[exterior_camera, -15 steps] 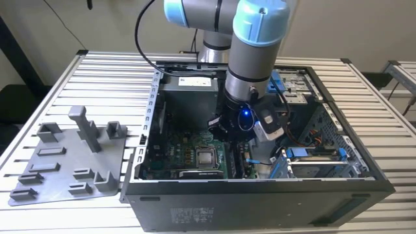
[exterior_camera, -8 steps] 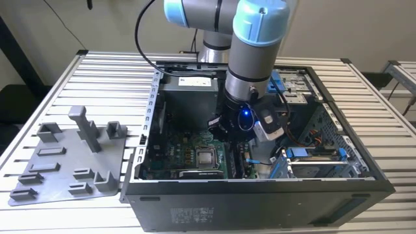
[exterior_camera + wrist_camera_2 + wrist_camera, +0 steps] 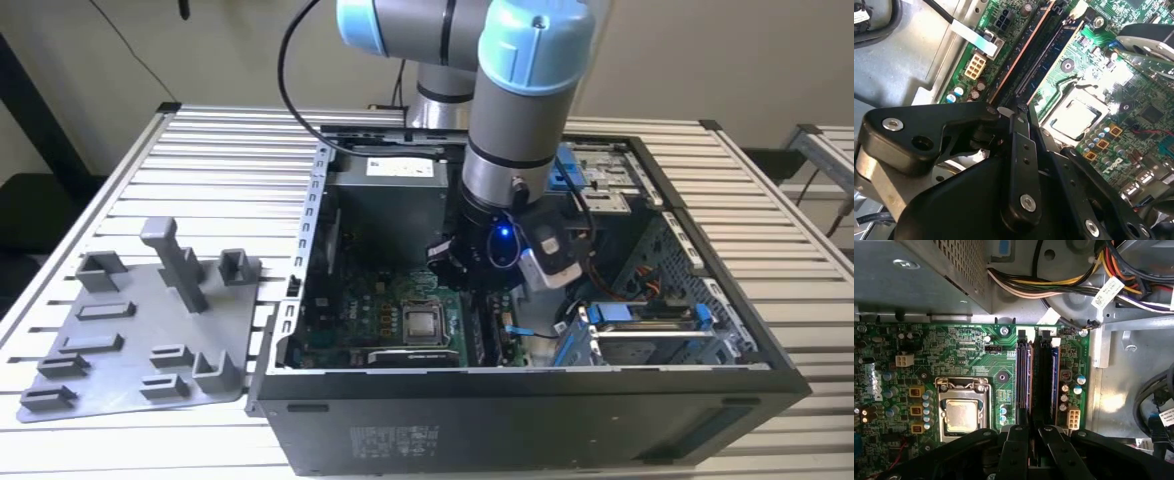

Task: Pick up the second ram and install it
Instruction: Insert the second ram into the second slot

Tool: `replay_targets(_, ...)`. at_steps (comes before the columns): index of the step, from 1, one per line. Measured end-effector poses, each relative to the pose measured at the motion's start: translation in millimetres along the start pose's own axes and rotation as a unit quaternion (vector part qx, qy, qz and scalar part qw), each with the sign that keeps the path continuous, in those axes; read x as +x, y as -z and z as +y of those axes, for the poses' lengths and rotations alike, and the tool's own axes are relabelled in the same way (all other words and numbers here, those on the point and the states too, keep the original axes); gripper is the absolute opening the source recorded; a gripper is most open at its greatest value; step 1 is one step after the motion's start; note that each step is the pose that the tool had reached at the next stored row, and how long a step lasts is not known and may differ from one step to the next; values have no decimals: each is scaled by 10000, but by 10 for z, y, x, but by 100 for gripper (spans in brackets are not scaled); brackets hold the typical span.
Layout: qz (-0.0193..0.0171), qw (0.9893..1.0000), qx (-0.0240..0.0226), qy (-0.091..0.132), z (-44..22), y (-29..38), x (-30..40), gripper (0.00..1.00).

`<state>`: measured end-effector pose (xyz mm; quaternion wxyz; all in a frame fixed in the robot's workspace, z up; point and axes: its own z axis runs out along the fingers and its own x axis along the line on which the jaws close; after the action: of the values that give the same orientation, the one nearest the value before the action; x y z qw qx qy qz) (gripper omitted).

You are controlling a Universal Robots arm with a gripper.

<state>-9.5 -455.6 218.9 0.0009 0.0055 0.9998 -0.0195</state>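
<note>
end effector [image 3: 1031, 440] narrow, over RAM slots [image 3: 1036, 380] | second ram [image 3: 1024, 382] seems gripped edge-on | press evenly, keep vertical

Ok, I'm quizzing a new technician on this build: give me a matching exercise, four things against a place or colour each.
Things:
1. fixture plate
2. processor
3. end effector
4. drive bracket

Places or colours:
A. blue
B. on the slatted table, outside the computer case
C. over the memory slots
D. silver, seated on the green motherboard

Pairs: 1-B, 2-D, 3-C, 4-A
</note>
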Motion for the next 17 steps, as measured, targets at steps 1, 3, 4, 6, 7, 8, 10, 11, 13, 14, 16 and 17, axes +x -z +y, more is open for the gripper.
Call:
replay_targets(1,1,10000,-1,-20,0,0,0,14)
replay_targets(3,2,10000,-1,-50,0,-1,0,14)
replay_targets(4,2,10000,-1,-56,0,-1,0,14)
replay_targets(6,2,10000,-3,-67,0,-8,0,14)
replay_targets(7,3,10000,-2,-68,0,-10,0,14)
replay_targets(8,3,10000,-1,-69,0,-13,0,14)
replay_targets(10,3,10000,0,-70,0,-19,0,14)
replay_targets(11,3,10000,0,-70,0,-19,0,14)
replay_targets(13,3,10000,1,-70,0,-19,0,14)
replay_targets(14,3,10000,1,-72,1,-19,0,14)
replay_targets(16,2,10000,15,-72,1,-15,-1,14)
replay_targets(17,2,10000,22,-73,1,-14,-1,14)
